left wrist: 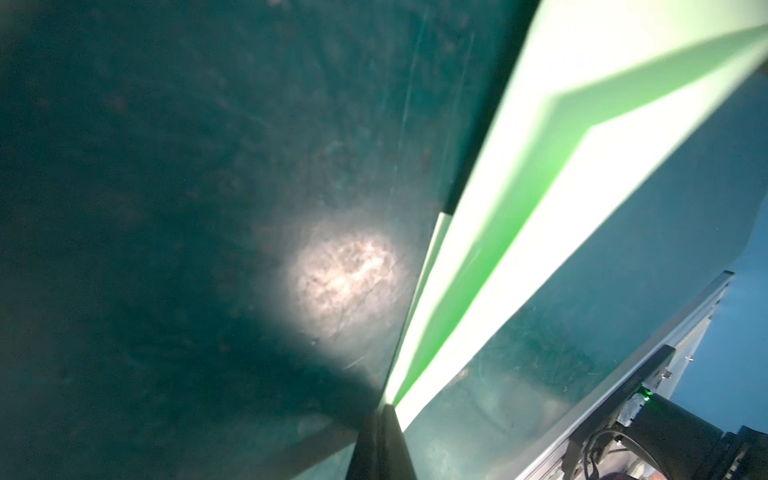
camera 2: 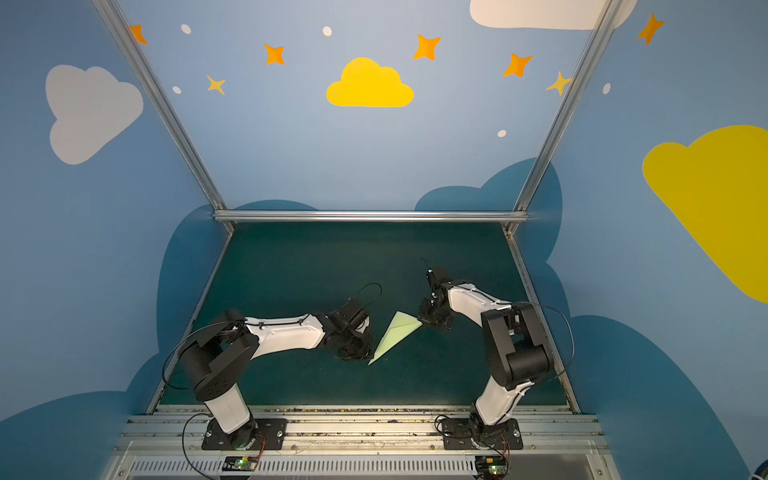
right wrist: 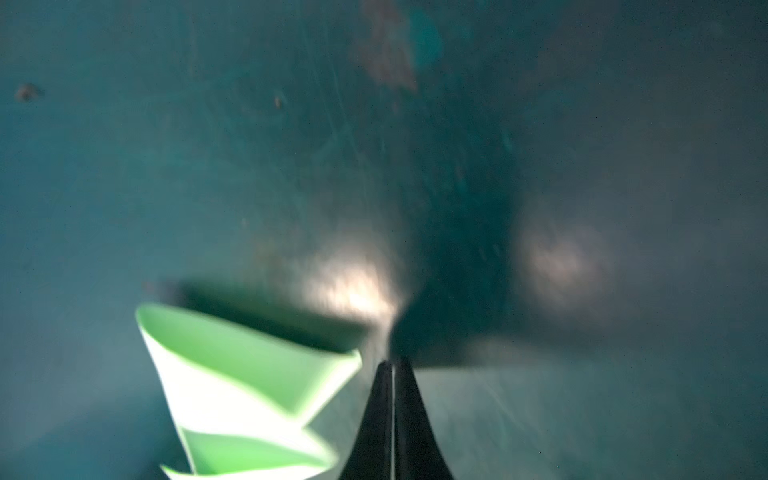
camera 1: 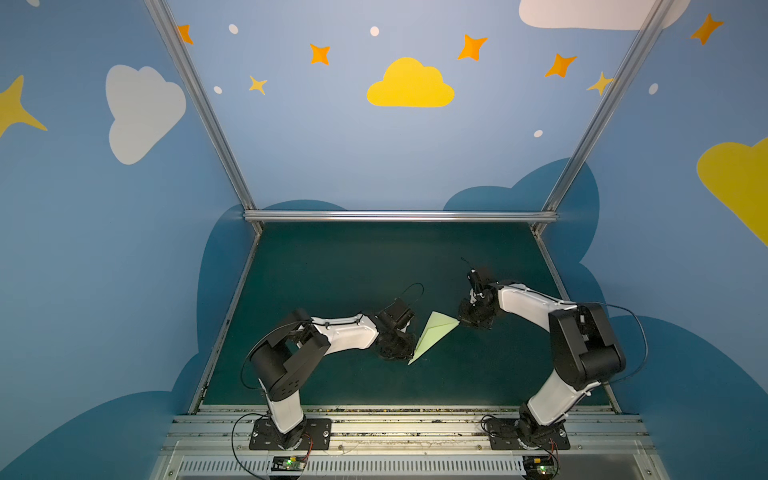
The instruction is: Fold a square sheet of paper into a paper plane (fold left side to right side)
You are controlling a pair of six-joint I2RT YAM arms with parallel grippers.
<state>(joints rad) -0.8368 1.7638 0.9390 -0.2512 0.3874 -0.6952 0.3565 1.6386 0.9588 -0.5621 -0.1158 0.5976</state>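
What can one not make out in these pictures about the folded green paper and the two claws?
- Left wrist view: the paper plane runs off the picture's edge; glare hides whether the shut left claw pinches its tip.
- Right wrist view: blur; the plane is cut off by the edge, beside the shut right claw.
- Both top views: both claw tips hide under their dark wrists.

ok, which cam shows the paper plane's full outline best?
A top view: the paper plane shows whole, nose to tail, in both top views. Left wrist shows only a close stretch of its folds; right wrist only one blurred end.
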